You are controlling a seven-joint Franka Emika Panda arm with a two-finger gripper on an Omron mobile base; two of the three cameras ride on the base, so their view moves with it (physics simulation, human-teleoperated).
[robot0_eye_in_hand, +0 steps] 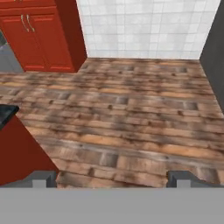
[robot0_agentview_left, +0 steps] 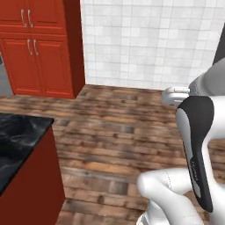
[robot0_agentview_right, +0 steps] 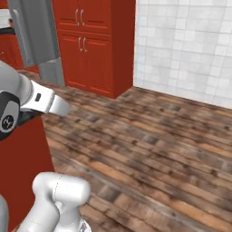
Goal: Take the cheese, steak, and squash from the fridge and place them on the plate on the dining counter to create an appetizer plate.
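In the hand view my gripper (robot0_eye_in_hand: 113,179) is open, its two dark fingertips (robot0_eye_in_hand: 43,179) far apart with nothing between them. It points over bare wooden floor. The dining counter (robot0_agentview_left: 19,136) has a black marbled top and a red front. It stands at my left, and its corner (robot0_eye_in_hand: 17,153) shows at the lower left of the hand view. The grey fridge (robot0_agentview_right: 38,41) rises at the far left beside the red cabinets. The cheese, steak, squash and plate are out of view.
Red cabinets (robot0_agentview_left: 39,52) with metal handles fill the back left corner. A white tiled wall (robot0_agentview_left: 149,39) runs along the back. Wooden plank floor (robot0_eye_in_hand: 131,109) stretches open ahead. A dark panel (robot0_eye_in_hand: 214,57) stands at the right edge of the hand view.
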